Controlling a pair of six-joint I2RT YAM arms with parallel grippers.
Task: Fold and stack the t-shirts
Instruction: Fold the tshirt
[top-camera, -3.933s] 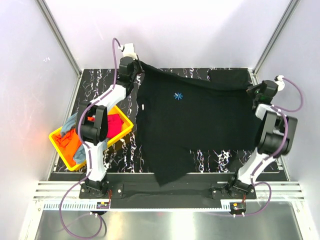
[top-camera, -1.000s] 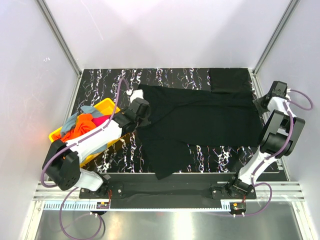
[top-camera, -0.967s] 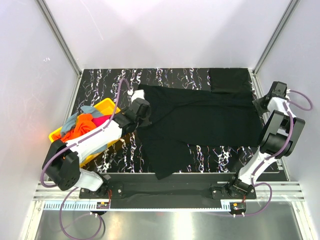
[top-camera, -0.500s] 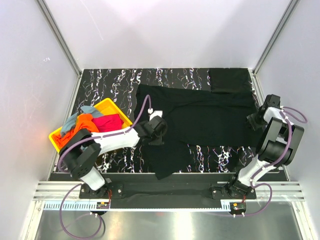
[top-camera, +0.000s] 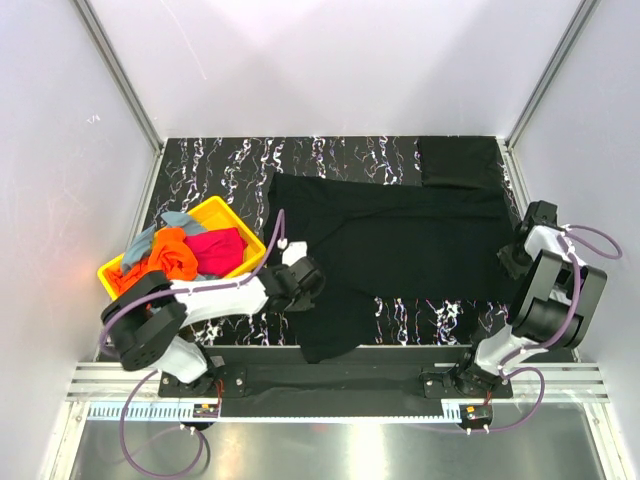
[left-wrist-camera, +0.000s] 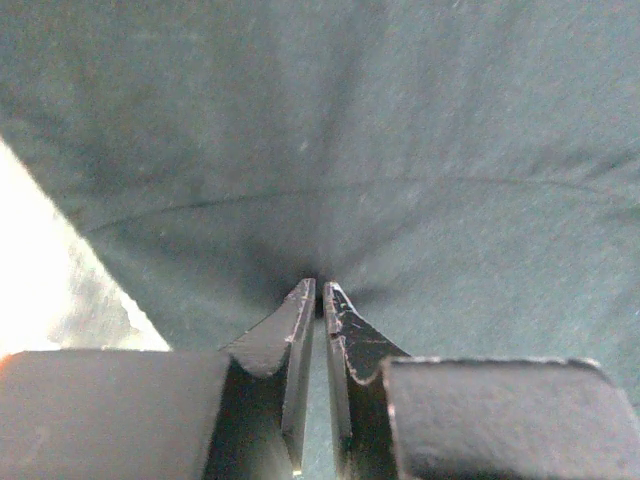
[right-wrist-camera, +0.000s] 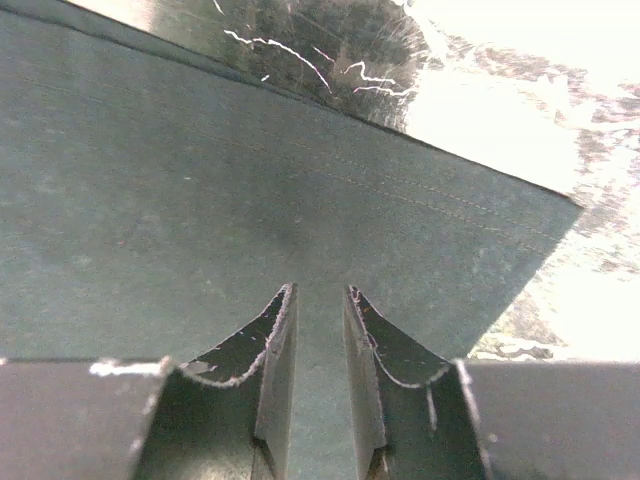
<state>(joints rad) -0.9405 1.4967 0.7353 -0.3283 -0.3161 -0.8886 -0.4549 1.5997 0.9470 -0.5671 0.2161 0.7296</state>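
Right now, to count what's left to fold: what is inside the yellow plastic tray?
In the yellow plastic tray lie a crumpled orange t-shirt, a magenta t-shirt and a grey-blue t-shirt draped over its far-left rim. Anything beneath them is covered.

No legible text, labels, brands or numbers on black t-shirt (top-camera: 420, 240), yellow tray (top-camera: 212, 210), table (top-camera: 200, 165).

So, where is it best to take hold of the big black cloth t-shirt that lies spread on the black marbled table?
By its rim: the black t-shirt lies flat, so its middle gives nothing to pinch. The straight hem along its right side rests free on the table; I would come down on it from the right, one finger slipping under the edge.
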